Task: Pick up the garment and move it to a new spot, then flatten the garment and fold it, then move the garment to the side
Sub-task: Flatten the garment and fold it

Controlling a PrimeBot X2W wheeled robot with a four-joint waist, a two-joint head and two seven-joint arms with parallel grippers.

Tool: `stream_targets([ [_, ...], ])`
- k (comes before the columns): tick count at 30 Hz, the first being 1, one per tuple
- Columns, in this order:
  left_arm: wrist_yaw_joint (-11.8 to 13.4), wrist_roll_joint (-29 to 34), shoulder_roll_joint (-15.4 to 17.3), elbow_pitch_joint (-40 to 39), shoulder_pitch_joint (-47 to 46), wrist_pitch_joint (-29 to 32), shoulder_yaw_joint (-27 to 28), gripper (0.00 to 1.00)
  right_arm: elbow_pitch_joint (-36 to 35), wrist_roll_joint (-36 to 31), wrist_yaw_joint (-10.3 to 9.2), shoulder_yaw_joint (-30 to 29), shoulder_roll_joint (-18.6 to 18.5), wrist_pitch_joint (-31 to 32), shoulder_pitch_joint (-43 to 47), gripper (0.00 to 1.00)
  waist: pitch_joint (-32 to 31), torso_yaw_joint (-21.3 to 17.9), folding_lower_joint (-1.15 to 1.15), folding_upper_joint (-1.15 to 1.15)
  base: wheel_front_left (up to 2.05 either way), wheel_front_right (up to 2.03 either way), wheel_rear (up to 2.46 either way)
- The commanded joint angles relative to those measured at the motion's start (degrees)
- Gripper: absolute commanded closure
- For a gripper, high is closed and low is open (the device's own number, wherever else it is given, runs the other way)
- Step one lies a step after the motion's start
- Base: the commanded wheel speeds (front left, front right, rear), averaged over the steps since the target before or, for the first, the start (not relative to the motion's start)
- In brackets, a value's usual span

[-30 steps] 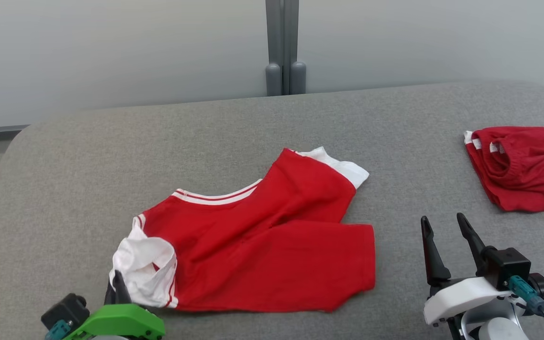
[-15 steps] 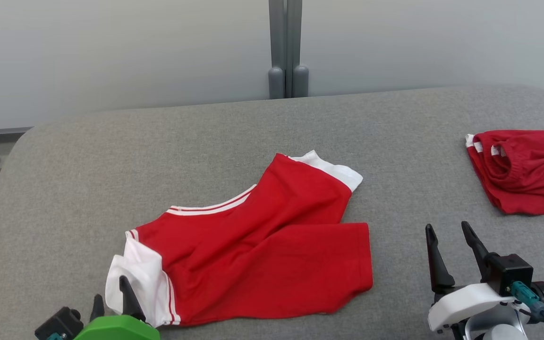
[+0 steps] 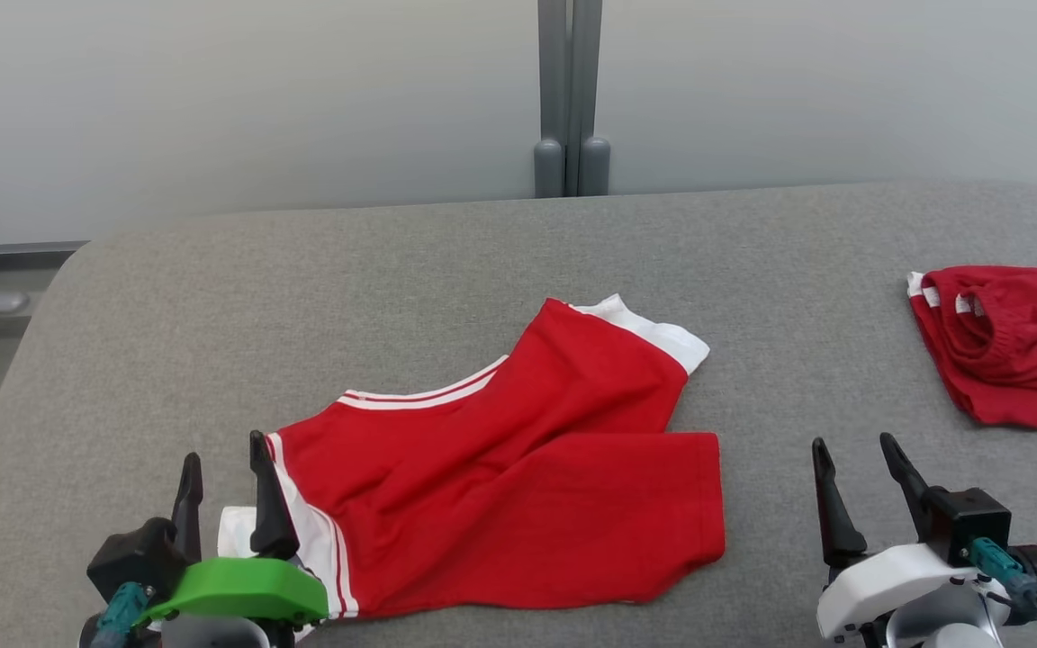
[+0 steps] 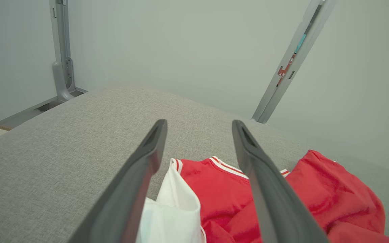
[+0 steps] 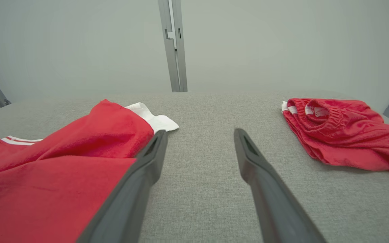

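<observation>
The garment [image 3: 518,468], a red shirt with white sleeves and white-striped trim, lies loosely spread on the grey padded table [image 3: 392,270]. Its left white sleeve [image 3: 239,526] rests right by my left gripper [image 3: 221,459], which stands open just above it with nothing between its fingers. In the left wrist view the white sleeve [image 4: 174,206] and red body [image 4: 333,189] lie under the spread left gripper [image 4: 198,126]. My right gripper [image 3: 852,450] stands open to the right of the garment's hem, clear of the cloth; in its own view the right gripper [image 5: 199,135] has the garment [image 5: 56,175] to its left.
A second red garment [image 3: 1009,346], crumpled with an elastic waistband, lies at the table's right edge, also at the right in the right wrist view as a red heap [image 5: 343,131]. A grey post [image 3: 570,99] stands behind the table against a pale wall.
My left gripper has opened, let go of the white sleeve, and risen; the sleeve has dropped flatter onto the table. The head camera has shifted a little. The right gripper has not moved.
</observation>
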Motion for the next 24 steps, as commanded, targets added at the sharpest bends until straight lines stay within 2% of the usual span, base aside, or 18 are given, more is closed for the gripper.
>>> stream_targets([
  [1,0.0,0.2,0.2,-0.6,1.4,0.0,-0.4,0.00,0.5,-0.5,-0.09,0.3,-0.1,0.8,0.0,0.00,0.0,0.7,0.00,0.00,0.00,0.00,0.00],
  [8,1.0,-0.7,0.2,-2.5,2.4,0.0,-4.8,0.00,3.9,-1.3,-0.09,1.9,-0.1,6.1,-3.1,0.00,1.2,3.6,0.00,0.00,0.00,0.00,0.00],
  [14,1.7,-1.2,0.2,-2.5,0.7,0.0,-8.3,0.00,10.5,-0.1,-0.09,3.6,-0.1,12.7,-8.6,0.00,3.3,6.9,0.00,0.00,0.00,0.00,0.00],
  [22,2.1,-1.3,0.2,-2.9,-1.1,0.0,-9.1,0.00,21.2,6.7,-0.09,7.1,-0.3,20.6,-15.6,0.00,5.7,10.0,0.00,0.00,0.00,0.00,0.00],
  [23,2.2,-1.2,0.2,-2.9,-1.3,0.0,-9.2,0.00,22.2,7.1,-0.09,7.7,-0.5,20.8,-16.4,0.13,5.9,10.2,0.00,0.00,0.00,0.00,0.00],
  [24,2.2,-1.2,0.2,-3.0,-1.3,0.0,-9.2,0.00,23.0,7.6,-0.09,8.0,-0.6,20.8,-17.0,0.47,6.0,10.4,0.00,0.00,0.00,0.00,0.00],
])
